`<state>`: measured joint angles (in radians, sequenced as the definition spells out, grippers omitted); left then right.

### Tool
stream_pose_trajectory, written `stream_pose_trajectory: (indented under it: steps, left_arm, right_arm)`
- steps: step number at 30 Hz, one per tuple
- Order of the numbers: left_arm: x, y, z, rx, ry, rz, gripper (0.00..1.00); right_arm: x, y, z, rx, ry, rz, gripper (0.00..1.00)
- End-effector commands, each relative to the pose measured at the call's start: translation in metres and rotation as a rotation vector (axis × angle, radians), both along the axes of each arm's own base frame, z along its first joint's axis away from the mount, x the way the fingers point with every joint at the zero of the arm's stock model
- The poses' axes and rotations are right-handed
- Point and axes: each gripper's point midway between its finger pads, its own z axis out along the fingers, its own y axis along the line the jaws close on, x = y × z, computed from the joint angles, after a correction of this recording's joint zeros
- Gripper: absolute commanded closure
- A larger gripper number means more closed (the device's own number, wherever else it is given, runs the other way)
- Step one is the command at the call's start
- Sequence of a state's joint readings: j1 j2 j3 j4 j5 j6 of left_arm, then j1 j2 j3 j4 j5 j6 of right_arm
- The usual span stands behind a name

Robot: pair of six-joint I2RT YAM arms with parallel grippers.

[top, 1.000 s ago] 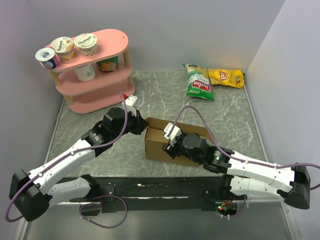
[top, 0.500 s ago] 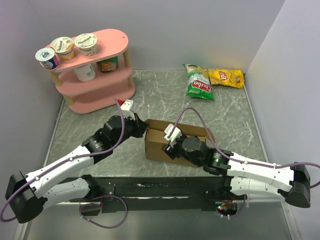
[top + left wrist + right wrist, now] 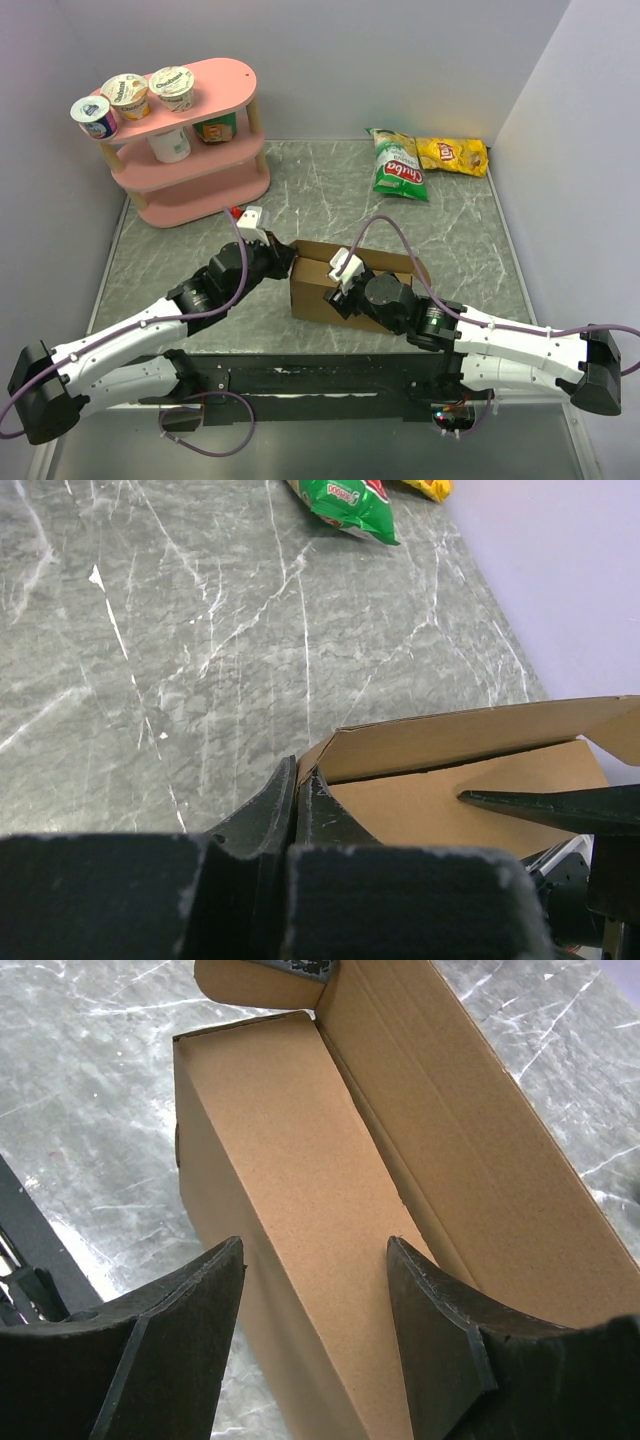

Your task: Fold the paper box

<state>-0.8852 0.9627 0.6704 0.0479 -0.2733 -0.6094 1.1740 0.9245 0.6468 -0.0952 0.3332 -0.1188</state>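
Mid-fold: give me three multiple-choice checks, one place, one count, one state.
1. Where on the table do the chip bags lie? A far right B near left C centre
2. How many cups stand on the pink shelf's top tier? A two B three C five
3. The right hand is: A shut, empty B shut on a flap C open over the paper box
Answers: A, both lie at the far right; B, three stand there; C, its fingers stand apart with cardboard between them.
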Motion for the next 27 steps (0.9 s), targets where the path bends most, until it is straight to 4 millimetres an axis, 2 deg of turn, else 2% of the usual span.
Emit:
stream_pose_trajectory:
  steps: [1, 9, 14, 20, 21, 26, 27]
  left_arm:
    - [-0.036, -0.023, -0.027, 0.017, 0.079, -0.17, 0.99]
    - [-0.041, -0.019, -0.032, 0.041, 0.078, -0.18, 0.99]
    - [-0.049, -0.023, -0.036, 0.015, 0.1, -0.2, 0.98]
    - [-0.047, -0.011, -0.036, 0.054, 0.077, -0.167, 0.81]
    - [-0.046, -0.008, -0.036, 0.061, 0.072, -0.159, 0.75]
    - [-0.047, -0.003, -0.021, 0.053, 0.024, -0.161, 0.59]
    - [-0.047, -0.002, -0.021, 0.069, 0.02, -0.162, 0.52]
  right_arm:
    - [-0.015, -0.006, -0.036, -0.073, 0.093, 0.025, 0.35]
    - [-0.015, -0.008, -0.035, -0.064, 0.093, 0.018, 0.35]
    - [-0.015, -0.007, -0.034, -0.063, 0.09, 0.016, 0.35]
    - [-0.014, -0.007, -0.032, -0.06, 0.087, 0.015, 0.35]
    - [-0.015, -0.008, -0.032, -0.058, 0.089, 0.014, 0.35]
    - [-0.015, -0.008, -0.034, -0.059, 0.093, 0.014, 0.35]
    - [-0.015, -0.008, -0.034, -0.059, 0.093, 0.014, 0.35]
